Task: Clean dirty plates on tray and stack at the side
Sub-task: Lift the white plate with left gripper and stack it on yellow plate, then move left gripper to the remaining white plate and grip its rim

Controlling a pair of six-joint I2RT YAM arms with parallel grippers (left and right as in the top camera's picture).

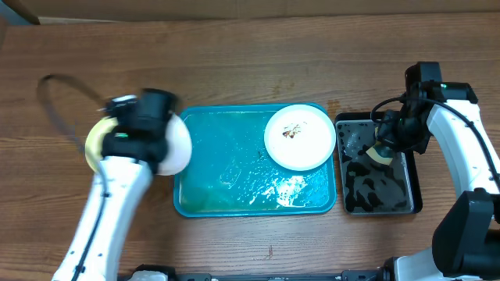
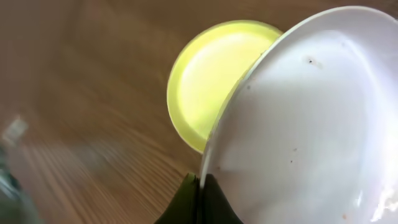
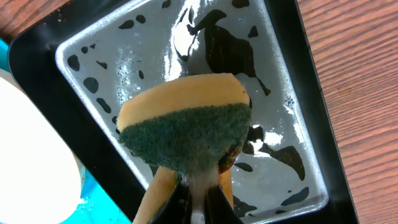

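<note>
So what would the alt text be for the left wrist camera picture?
A white plate, pinched at its rim by the left claw, partly hides a pale yellow plate lying on the wooden table. The background is blurred.

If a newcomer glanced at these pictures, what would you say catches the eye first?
Probably the wet turquoise tray mid-table, with one smeared white plate in its far right corner. Left of it, the left gripper holds a tilted white plate partly over a yellow-green plate lying on the wood. At right, the right gripper holds a green-faced sponge above the black tray.
</note>
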